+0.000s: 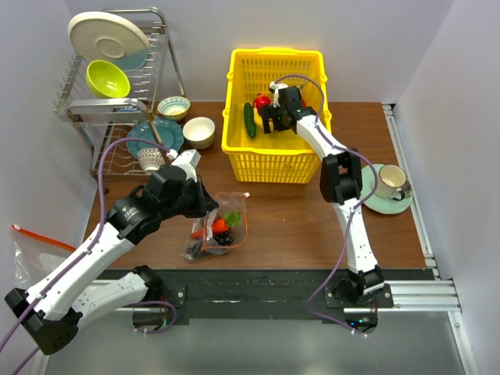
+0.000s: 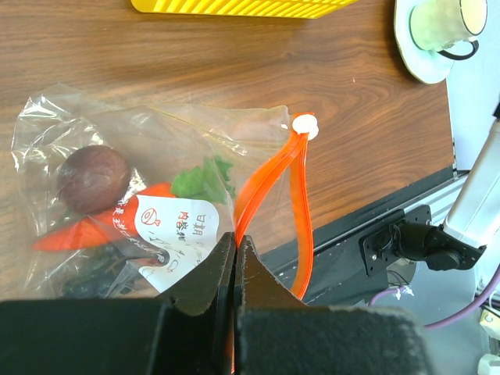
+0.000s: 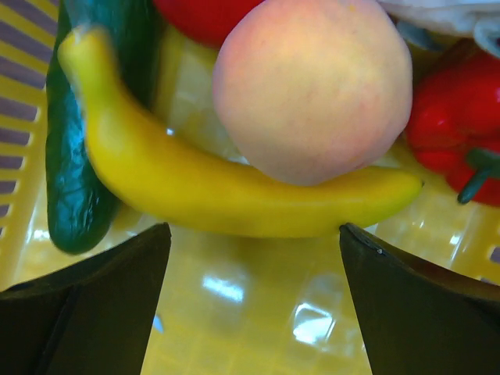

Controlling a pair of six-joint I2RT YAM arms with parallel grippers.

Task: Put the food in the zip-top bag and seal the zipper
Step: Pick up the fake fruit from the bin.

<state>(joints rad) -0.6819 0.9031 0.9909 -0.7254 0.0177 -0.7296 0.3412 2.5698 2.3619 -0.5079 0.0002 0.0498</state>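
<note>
Progress: roughly halfway by my guess, some food is bagged, more is waiting, nothing is sealed.

Bag location: the zip-top bag (image 2: 156, 141) sits on the table (image 1: 312, 226), near the front of the yellow basket (image 1: 273, 168), mouth lifted by the left gripper.

Already inside: a dark round piece (image 2: 94, 178), a red-orange piece (image 2: 78, 233) with a green leafy top, and what looks like dark grapes (image 1: 223, 240).

Left in basket: banana (image 3: 195, 195), peach (image 3: 312, 86) resting on it, cucumber (image 3: 70, 180) alongside, red pepper (image 3: 453, 117), plus a bit of red apple (image 3: 203, 16) at the top edge.

Zipper: the zipper (image 2: 269, 180) is not sealed; its two orange strands bow apart and only meet at the white end piece (image 2: 305, 125).

Left gripper: the left gripper (image 2: 236, 238) has its jaws pinched together on the near end of the strip, holding the mouth.

Right gripper: the right gripper (image 3: 255, 228) hangs inside the basket with jaws spread wide, just above the banana, gripping nothing.

To do: move the basket fruit over, then run the zipper closed.
</note>
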